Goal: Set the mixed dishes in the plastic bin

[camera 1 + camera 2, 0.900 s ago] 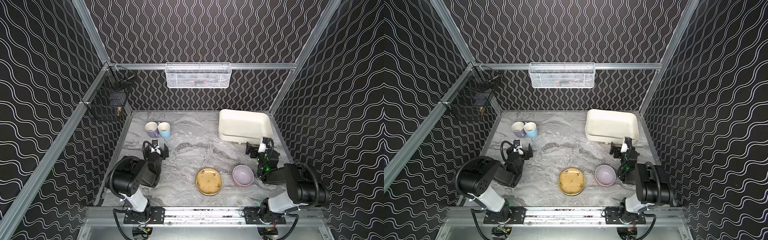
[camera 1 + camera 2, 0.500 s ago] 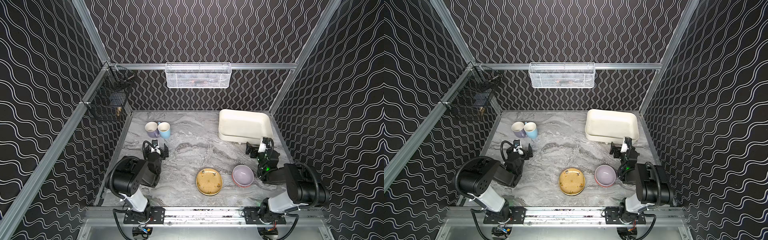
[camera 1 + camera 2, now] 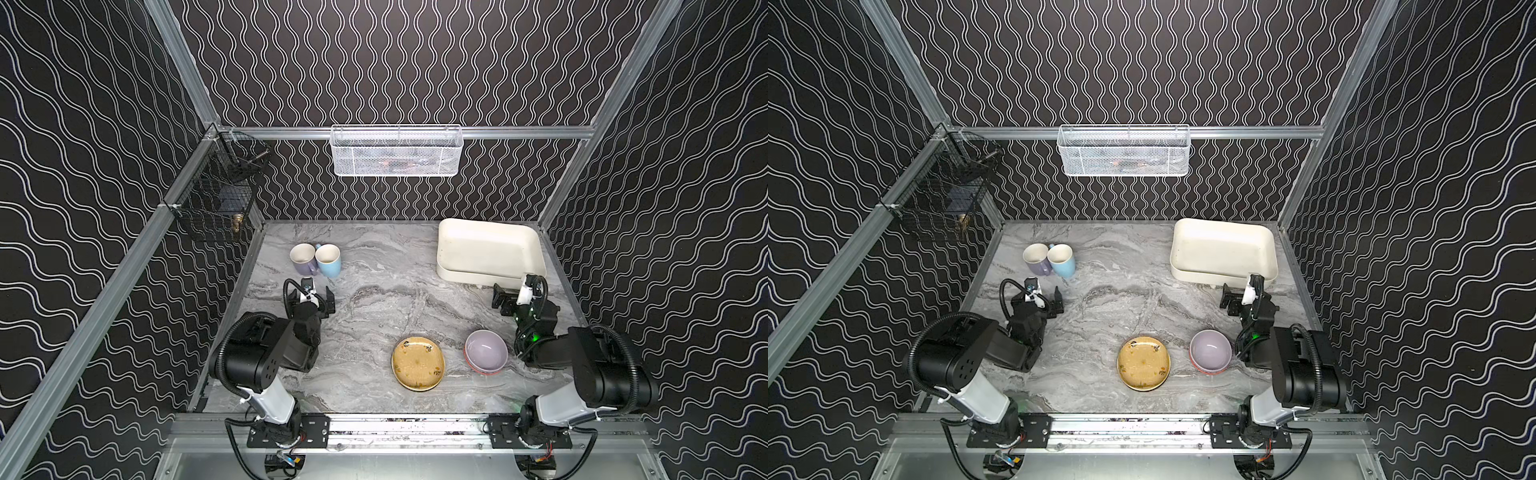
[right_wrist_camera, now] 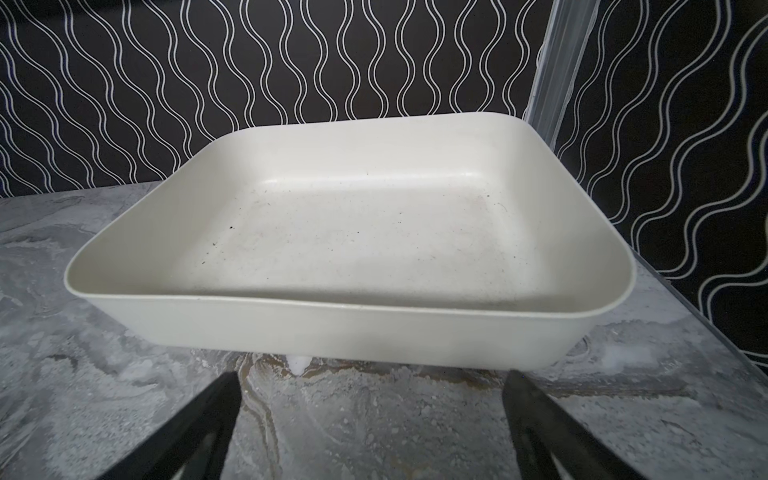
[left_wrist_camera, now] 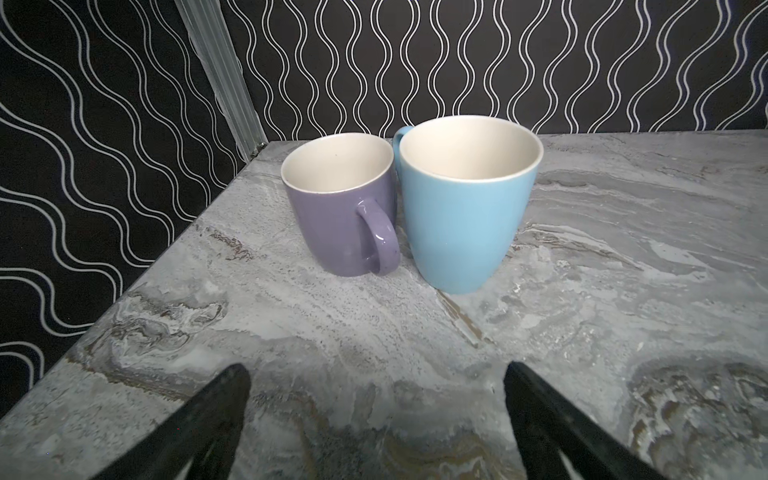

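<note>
Closest to the front rail lie the mustard plate, flat on the marble table, and just beside it the lilac bowl. A reddish edge peeks from under the bowl, maybe a second bowl nested below, though I can't be sure. A little further in, both arms sit low. The left gripper and the right gripper each have their jaws spread wide with nothing between them. So I'd say no dish has been picked yet and the job is at its very start. Beyond the left gripper stand the lilac mug and the light-blue mug, upright and touching, glossy with white insides, the lilac one's handle turned toward the jaws. The likely next move is a reach there. It calls for pinching one mug by its wall or rim without knocking its neighbour. In front of the right gripper, in the far right corner, sits the plastic bin, cream, shallow and wide, empty but for a few dark specks. On the walls behind hang a black wire basket and a white wire-mesh basket.
</note>
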`<state>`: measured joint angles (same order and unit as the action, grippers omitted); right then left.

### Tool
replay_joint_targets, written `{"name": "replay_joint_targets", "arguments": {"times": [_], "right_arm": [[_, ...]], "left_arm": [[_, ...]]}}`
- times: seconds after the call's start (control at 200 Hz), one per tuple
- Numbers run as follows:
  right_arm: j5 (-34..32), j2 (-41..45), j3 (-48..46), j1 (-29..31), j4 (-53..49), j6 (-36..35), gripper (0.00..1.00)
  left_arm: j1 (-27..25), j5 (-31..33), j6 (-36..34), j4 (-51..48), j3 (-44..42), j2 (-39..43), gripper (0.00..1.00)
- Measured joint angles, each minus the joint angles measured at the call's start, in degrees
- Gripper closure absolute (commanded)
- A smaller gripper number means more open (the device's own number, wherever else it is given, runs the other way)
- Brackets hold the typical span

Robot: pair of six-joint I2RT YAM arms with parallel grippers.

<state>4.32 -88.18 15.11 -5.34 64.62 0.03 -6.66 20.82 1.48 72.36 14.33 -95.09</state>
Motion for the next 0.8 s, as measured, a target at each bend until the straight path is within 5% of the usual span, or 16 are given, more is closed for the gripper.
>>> {"name": "replay_joint_targets", "arguments": {"times": [0.551,0.801], "right_arm": [[-4.4,1.1,1.1,1.7,-1.3,0.2,0.01],[-23.3,6.1,17.4,8.5,-21.9,2.8,0.01]], "left_arm": [[0.2,-1.1,0.1,-1.9,0.5,1.4,0.01],[-2.8,2.0,-0.2,-15.1,8.6,7.5,0.01]]}}
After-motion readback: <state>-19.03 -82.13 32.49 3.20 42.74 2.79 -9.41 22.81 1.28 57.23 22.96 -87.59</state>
